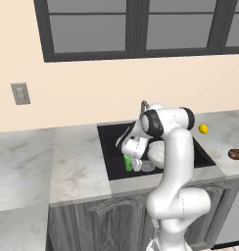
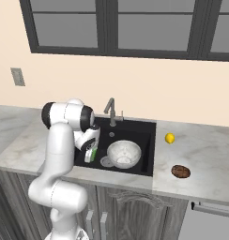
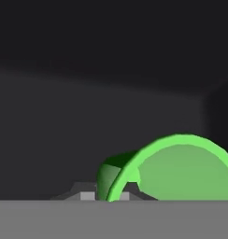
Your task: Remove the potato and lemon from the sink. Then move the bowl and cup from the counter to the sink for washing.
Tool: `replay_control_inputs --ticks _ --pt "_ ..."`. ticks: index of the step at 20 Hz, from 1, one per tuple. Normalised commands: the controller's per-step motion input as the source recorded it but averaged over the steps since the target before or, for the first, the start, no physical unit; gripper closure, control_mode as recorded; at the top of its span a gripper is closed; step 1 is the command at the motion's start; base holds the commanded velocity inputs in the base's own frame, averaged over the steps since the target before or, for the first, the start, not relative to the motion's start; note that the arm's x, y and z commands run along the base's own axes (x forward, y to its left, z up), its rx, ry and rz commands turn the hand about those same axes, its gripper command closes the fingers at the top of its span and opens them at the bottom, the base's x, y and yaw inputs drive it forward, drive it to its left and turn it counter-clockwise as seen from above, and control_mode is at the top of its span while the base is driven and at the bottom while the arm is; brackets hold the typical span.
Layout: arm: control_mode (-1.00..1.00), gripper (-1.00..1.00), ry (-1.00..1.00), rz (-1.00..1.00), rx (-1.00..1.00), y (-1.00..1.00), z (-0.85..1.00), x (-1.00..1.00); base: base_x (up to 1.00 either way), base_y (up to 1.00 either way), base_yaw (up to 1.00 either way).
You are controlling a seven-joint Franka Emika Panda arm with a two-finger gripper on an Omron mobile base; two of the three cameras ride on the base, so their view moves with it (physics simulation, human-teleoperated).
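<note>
Down inside the sink (image 2: 147, 136), the gripper (image 2: 91, 155) hangs at the basin's left end with its jaws pinched narrow on the rim of the cup (image 2: 90, 155) — the green wall sits between the fingertips in the hand view. Beside it, toward the basin's middle, the bowl (image 2: 124, 153) rests upright next to the drain (image 2: 106, 161). Out on the counter (image 2: 205, 150) right of the sink lie the lemon (image 2: 170, 138), near the back, and the potato (image 2: 180, 171), nearer the front edge.
</note>
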Motion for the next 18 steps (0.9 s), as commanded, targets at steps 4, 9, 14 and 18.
replay_control_inputs --ticks 4,9,14,18 --pt "-1.00 -1.00 0.00 0.00 -0.04 -0.05 -0.15 -0.01 0.00 0.00 0.00" --pt "-1.00 -1.00 -0.01 0.00 -0.04 -0.08 -0.12 -0.04 0.00 0.00 0.00" --pt "-1.00 -1.00 -0.09 0.00 0.00 -0.06 -0.03 -0.06 0.00 0.00 0.00" --pt "-1.00 -1.00 -0.16 0.00 0.00 0.00 0.03 -0.05 0.00 0.00 0.00"
